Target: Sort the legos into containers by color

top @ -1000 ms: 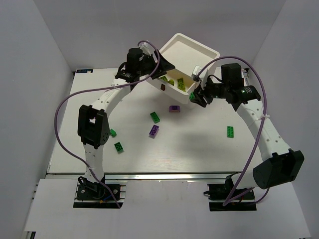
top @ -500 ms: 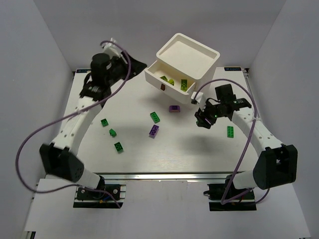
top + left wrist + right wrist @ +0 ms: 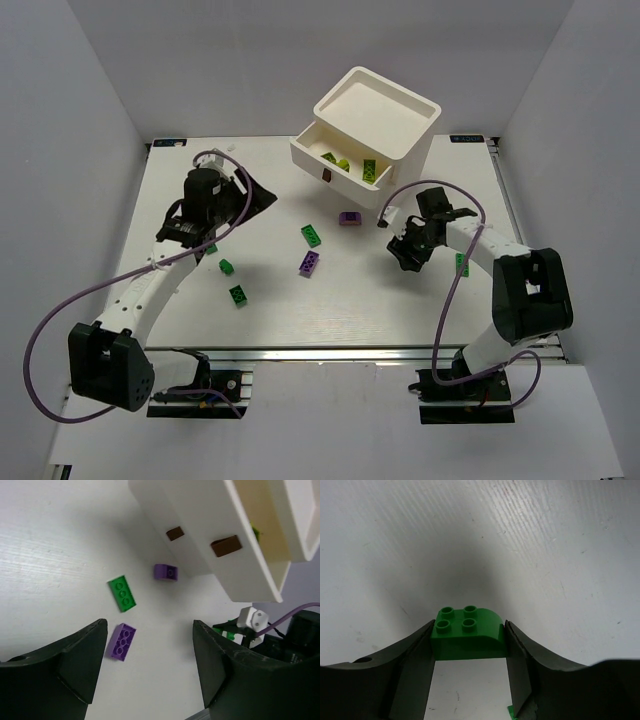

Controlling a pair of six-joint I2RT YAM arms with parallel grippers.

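Right tool around green lego

I am in a robotics lab test cell — a white wood-grain tabletop closed in on three sides by plain pale wall panels. My white-and-black left arm and right arm are mounted on a silver aluminium rail at its near edge.

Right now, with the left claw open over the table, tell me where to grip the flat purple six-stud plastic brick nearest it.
Grip the purple six-stud plastic brick across its two long smooth side walls, coming straight down from above with the left claw. It lies flat, studs up, with nothing touching its sides.
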